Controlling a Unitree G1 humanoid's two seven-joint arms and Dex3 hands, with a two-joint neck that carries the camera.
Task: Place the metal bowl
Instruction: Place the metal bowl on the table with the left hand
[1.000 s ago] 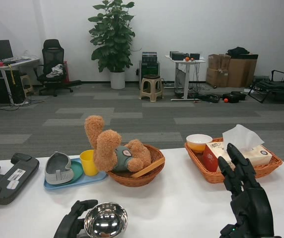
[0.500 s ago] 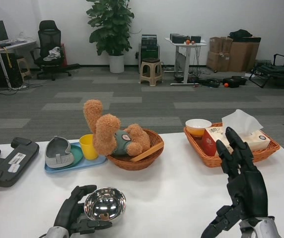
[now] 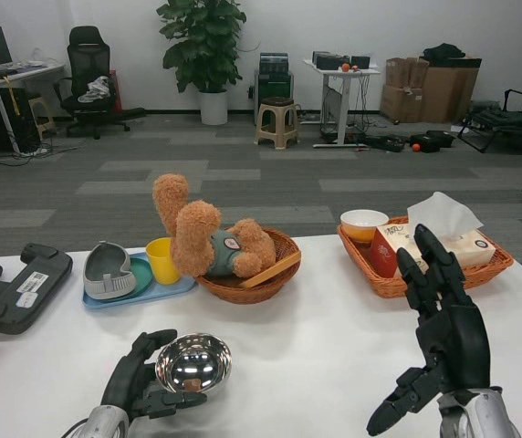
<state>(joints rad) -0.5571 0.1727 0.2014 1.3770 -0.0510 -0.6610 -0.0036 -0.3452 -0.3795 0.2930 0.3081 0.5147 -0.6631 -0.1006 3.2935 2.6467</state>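
while the view is dipping rather than the bowl moving, the left hand [image 3: 140, 387] is still gripping the metal bowl [image 3: 193, 362] low over the near table [image 3: 316, 338], unreleased; right hand [image 3: 443, 328] is waiting, fingers spread and holding nothing.

Take the teddy-bear basket [image 3: 247, 278] at the table's middle as your landmark. Well in front of it, toward the near edge and a little to its left, your left hand [image 3: 138, 388] holds the metal bowl [image 3: 193, 362], fingers curled around its rim. To the basket's right and nearer you, your right hand [image 3: 443, 333] stands upright above the white table [image 3: 320, 351], fingers spread, holding nothing. Just left of the basket sits a blue tray [image 3: 142, 290] with a yellow cup [image 3: 162, 260].
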